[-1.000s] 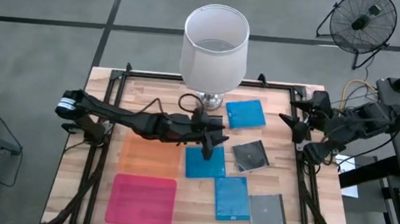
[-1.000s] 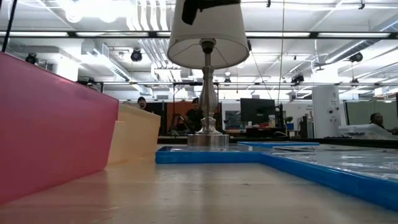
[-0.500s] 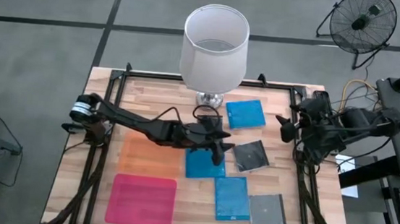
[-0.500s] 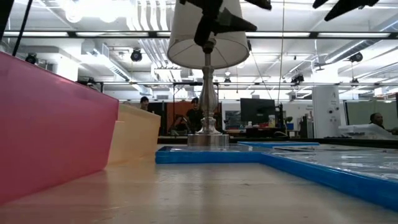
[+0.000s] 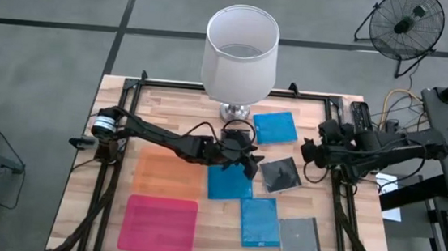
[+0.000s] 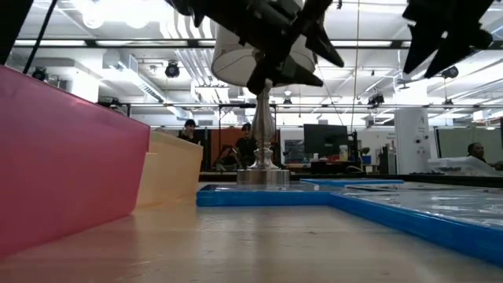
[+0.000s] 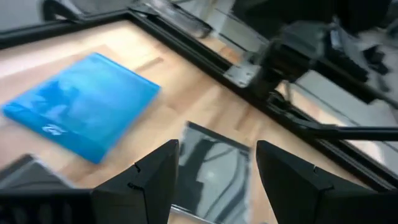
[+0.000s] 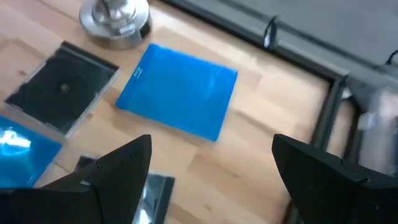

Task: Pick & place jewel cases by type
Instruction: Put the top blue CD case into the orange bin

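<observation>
High view: the jewel cases lie flat and single on the wooden surface (image 5: 177, 109); one blue case (image 5: 275, 127) near the lamp (image 5: 241, 54), another blue case (image 5: 228, 183) mid-surface, a third blue case (image 5: 259, 222) toward the front, a dark case (image 5: 281, 175) between them and a silvery case (image 5: 300, 234) at the front right; none is held. They look thin, stiff, light and slick, and probably brittle at the hinge, so the likely hold is across two opposite edges, or an edge lifted first, since they lie flush. The left gripper (image 5: 247, 158) hangs just beside the dark case with fingers moderately apart and empty; half a second ago it stood higher, over nearly the same spot. The right gripper (image 5: 311, 153) has swung in from the surface's right rail toward the lamp-side blue case; its fingers are spread wide, holding nothing.

Low view: both arms now crowd the top of the picture, where a second ago only the lamp and a bit of the left gripper showed.

Left wrist view: the dark case (image 7: 211, 171) sits between the fingers (image 7: 152, 180), not touched.

Right wrist view: the blue case (image 8: 180, 90) lies ahead, between the wide-spread fingers (image 8: 112, 171).
</observation>
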`<state>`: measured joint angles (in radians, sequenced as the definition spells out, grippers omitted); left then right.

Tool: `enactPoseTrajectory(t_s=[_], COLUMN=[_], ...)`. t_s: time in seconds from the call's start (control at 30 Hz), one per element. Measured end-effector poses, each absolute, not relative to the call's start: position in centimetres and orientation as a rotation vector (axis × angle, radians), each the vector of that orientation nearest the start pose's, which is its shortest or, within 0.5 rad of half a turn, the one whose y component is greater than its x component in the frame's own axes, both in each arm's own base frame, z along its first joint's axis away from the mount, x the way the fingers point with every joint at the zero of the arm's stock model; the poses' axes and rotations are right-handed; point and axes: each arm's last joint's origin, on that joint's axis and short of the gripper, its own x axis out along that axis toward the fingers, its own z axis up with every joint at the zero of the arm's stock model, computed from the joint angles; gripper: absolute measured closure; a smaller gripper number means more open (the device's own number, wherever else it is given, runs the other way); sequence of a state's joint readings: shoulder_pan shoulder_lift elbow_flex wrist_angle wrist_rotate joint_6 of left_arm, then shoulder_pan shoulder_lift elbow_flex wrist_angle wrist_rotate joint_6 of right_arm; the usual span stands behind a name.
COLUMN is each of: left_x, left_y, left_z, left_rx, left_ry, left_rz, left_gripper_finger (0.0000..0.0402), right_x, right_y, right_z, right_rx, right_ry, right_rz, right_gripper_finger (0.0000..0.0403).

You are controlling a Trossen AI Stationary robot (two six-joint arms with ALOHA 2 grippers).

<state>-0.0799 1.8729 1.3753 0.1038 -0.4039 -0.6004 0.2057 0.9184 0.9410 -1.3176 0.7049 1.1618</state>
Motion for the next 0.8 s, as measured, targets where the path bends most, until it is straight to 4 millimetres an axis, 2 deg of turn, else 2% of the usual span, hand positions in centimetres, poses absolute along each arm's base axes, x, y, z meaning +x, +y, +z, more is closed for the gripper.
enactPoseTrajectory(t_s=[0.13,0.3,0.47,0.63,0.8], left_x=[43.1,43.4,44.2,45.8,48.1], left_y=[-1.8,-1.8,-1.8,-1.7,-0.8], left_z=[25.0,24.0,21.8,20.6,20.5], left_rx=[-0.401,-0.251,-0.13,0.046,0.091], left_ry=[0.292,0.345,0.41,0.461,0.499], left_rz=[0.464,0.443,0.427,0.396,0.443], left_gripper_finger=[0.0202,0.0202,0.0202,0.0202,0.0202], right_x=[13.7,14.3,14.5,14.6,14.7], right_y=[0.9,1.0,1.0,1.1,1.1], right_z=[28.1,27.8,28.1,28.2,28.4], right_rx=[0.49,0.531,0.512,0.518,0.528], right_ry=[0.711,0.66,0.656,0.65,0.644], right_rz=[-0.968,-0.943,-0.921,-0.912,-0.904], right_gripper_finger=[0.0074,0.0074,0.0074,0.0074,0.0074])
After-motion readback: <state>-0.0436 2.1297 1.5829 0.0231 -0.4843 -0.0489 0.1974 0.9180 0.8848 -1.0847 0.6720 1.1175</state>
